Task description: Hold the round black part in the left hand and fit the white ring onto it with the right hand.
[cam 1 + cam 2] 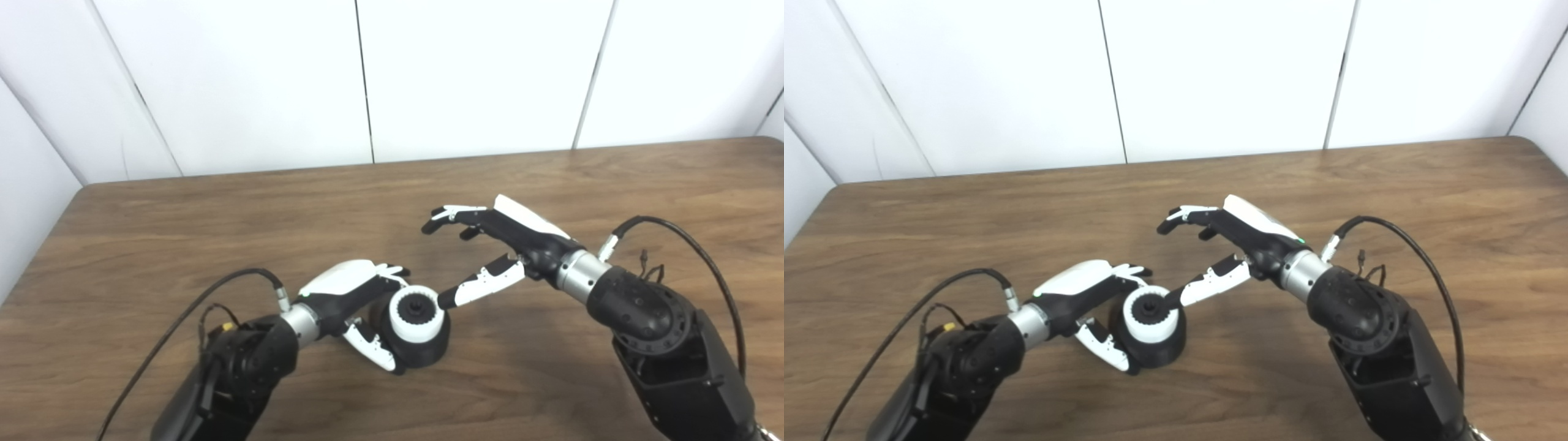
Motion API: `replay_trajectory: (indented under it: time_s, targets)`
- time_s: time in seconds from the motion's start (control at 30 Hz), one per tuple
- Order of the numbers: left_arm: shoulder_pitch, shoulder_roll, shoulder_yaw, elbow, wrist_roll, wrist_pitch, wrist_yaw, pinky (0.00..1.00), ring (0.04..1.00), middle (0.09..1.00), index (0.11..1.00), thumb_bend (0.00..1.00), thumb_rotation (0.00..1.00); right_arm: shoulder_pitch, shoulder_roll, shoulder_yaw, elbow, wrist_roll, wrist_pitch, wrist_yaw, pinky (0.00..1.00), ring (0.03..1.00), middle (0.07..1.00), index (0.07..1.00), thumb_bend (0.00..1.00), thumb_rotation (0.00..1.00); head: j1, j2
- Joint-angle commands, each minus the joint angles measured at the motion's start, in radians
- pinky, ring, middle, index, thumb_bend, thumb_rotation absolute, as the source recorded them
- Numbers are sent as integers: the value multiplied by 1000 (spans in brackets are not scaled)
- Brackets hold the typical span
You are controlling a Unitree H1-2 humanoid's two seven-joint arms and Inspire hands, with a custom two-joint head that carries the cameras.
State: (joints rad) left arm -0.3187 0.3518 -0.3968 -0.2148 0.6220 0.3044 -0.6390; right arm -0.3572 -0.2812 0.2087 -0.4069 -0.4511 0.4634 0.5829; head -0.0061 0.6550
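The round black part (422, 352) rests on the wooden table (184, 233) near the front middle, tilted toward the camera. The white ring (416, 312) sits around its top, with the black hub showing in the ring's hole. My left hand (355, 300) is shut on the black part, fingers over its far side and thumb under its near side. My right hand (484, 248) is open and empty just right of the part, fingers spread above the table. Its thumb tip lies at the ring's right edge; I cannot tell if it touches.
White wall panels (478, 73) stand behind the table's far edge. Black cables (692, 239) loop from both forearms above the tabletop.
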Motion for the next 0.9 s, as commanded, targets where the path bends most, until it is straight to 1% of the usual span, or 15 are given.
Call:
replay_trajectory:
  time_s: [0.0,0.13,0.33,0.4,0.47,0.57,0.67,0.73,0.77,0.87]
  targets:
    - [-18,39,41,-36,-18,37,-9,977,1000,962,777,977,240,-16,20,-34,2,32,6,-27,861,920,905,777,1000,446,-1,1]
    - [-11,56,72,-41,-60,46,-13,949,1000,958,798,991,231,0,28,-59,18,50,6,-41,856,916,901,778,1000,464,-3,-3]
    - [-3,87,103,-47,-111,69,-20,950,1000,961,846,1000,245,26,26,-85,33,80,4,-75,870,923,906,777,1000,458,0,-5]
    - [-2,98,111,-50,-126,83,-27,955,1000,969,878,1000,262,32,23,-89,39,88,0,-91,939,934,906,775,1000,471,2,-4]
    - [-2,112,118,-51,-144,98,-37,964,1000,976,900,1000,272,39,20,-96,42,97,-1,-106,962,939,906,773,1000,475,1,-4]
    - [0,131,123,-48,-165,108,-41,974,1000,985,934,1000,303,47,14,-102,44,106,-1,-124,963,938,901,765,1000,475,-1,-5]
    - [6,147,126,-43,-181,105,-36,983,1000,993,959,1000,343,52,5,-103,48,108,-7,-138,949,931,893,750,1000,476,-1,-9]
    - [16,144,148,-41,-211,117,-28,987,1000,999,980,1000,369,55,3,-105,51,117,-9,-147,939,926,889,748,1000,483,-1,-12]
    - [28,132,170,-39,-233,123,-11,971,1000,1000,981,1000,403,59,7,-111,52,128,-8,-151,938,926,887,755,1000,484,-2,-13]
    - [73,80,249,-28,-301,108,64,947,1000,1000,982,995,569,83,40,-149,58,200,-8,-170,955,931,876,788,986,504,-1,-12]
